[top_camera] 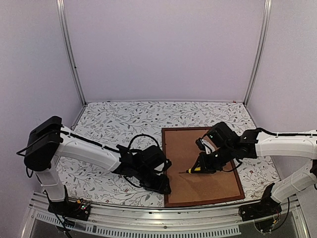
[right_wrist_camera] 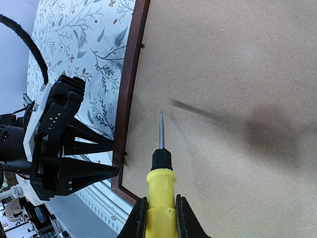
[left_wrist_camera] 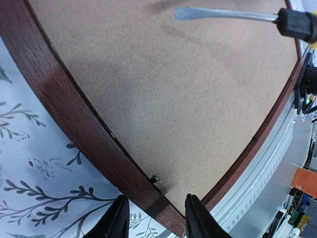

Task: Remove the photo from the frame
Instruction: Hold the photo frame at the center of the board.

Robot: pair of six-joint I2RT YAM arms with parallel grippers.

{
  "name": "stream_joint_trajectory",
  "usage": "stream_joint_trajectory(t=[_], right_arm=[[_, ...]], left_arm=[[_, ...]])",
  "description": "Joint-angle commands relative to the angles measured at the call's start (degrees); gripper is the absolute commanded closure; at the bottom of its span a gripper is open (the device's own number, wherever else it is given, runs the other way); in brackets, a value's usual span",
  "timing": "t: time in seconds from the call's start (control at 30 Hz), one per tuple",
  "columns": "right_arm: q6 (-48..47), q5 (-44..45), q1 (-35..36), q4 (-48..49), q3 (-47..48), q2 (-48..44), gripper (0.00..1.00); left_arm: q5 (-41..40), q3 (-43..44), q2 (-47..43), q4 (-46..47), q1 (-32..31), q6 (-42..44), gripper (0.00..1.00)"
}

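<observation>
The frame [top_camera: 204, 202] lies face down at the near right of the table [top_camera: 114, 119], so the brown backing board [top_camera: 198, 148] is on top. The photo itself is not visible; I judge it is under this board, inside the frame.

The left gripper [left_wrist_camera: 156, 198] stands at the near left corner of the frame, with its fingers [left_wrist_camera: 116, 220] apart, one on each side of the corner rail. This probably serves to steady the frame. I cannot tell if they really press on the wood.

The right gripper [right_wrist_camera: 161, 201] has its fingers closed on the yellow handle of a screwdriver [right_wrist_camera: 161, 178]. The blade points to the left rail, low over the board. I think it is meant for the small retaining clip [left_wrist_camera: 154, 178] near that corner, which holds the board in.

The left arm reaches low across the table toward the right. The right arm comes in from the right side, with the wrist tilted down toward the board.
</observation>
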Motion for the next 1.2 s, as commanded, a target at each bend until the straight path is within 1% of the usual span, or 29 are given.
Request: stream_joint_trajectory(t=[0.0, 0.1, 0.2, 0.27, 0.5, 0.77, 1.17], right_arm=[[-1.1, -1.7, 0.4, -1.1, -0.7, -2.2, 1.0], [-1.9, -5.4, 0.7, -0.1, -1.9, -3.0, 1.0], [-2.2, -8.8, 1.3, 1.6, -3.3, -3.2, 1.0], [-1.7, -10.6, 1.7, 2.9, -4.3, -3.1, 1.0], [1.2, -14.3, 2.1, 8.9, -7.3, -2.6, 1.0], [3.1, -15.9, 2.4, 13.3, -9.0, -0.4, 1.0], [4.0, -16.3, 2.4, 14.9, -9.6, 3.0, 1.0]], left_arm=[[-0.7, 1.7, -0.3, -0.9, -0.5, 1.6, 0.6], [-2.6, 0.1, -3.3, -1.4, 0.7, 1.3, 0.64], [-2.7, -2.3, -5.7, -0.2, 2.5, 1.1, 0.66], [-2.5, -2.7, -5.7, -0.4, 3.2, 1.8, 0.68], [0.3, -2.7, -3.3, 1.6, 3.7, 3.7, 0.71], [2.4, -2.8, -0.7, 3.8, 3.8, 3.9, 0.75], [2.2, -1.2, 3.0, 4.0, 4.5, 3.0, 0.86]])
